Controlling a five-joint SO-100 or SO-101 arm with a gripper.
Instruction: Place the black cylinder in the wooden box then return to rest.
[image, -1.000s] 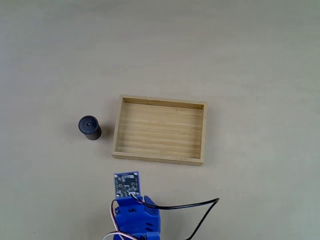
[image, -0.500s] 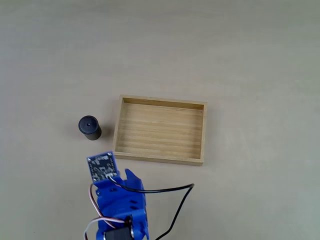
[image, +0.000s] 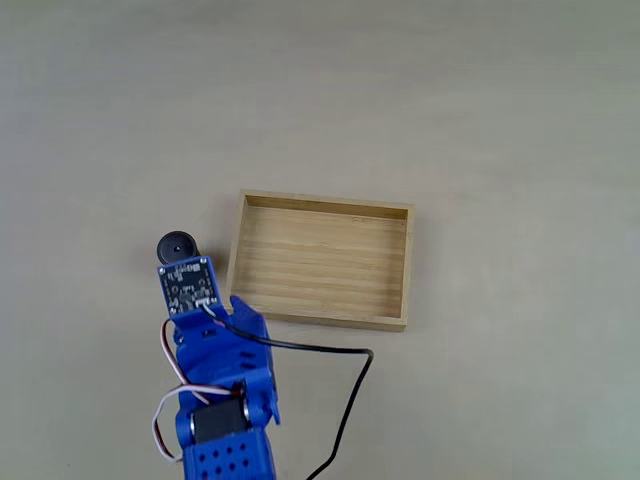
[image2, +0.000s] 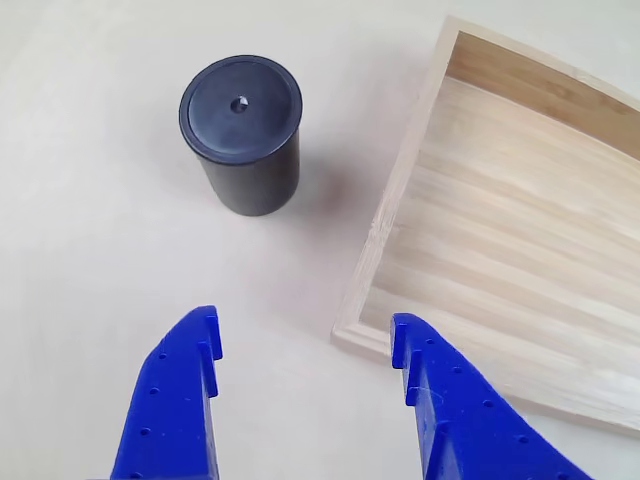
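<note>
The black cylinder (image: 177, 246) stands upright on the table just left of the wooden box (image: 318, 316), partly covered by the arm in the fixed view. From the other view the cylinder (image2: 243, 130) shows a tiny dimple in its flat top, and the box (image2: 385, 235) lies to its right. My blue gripper (image2: 305, 330) is open, its two fingertips (image2: 200, 330) apart with nothing between them, below the cylinder and not touching it. The right fingertip hangs over the box's near corner.
The blue arm (image: 220, 400) reaches in from the bottom edge, carrying a small circuit board (image: 188, 286) at its tip. A black cable (image: 340, 385) loops over the table below the box. Open beige tabletop lies beyond both.
The arm has swung left and forward across the table. Its tip now covers the near side of the cylinder. The cylinder and box have not moved.
</note>
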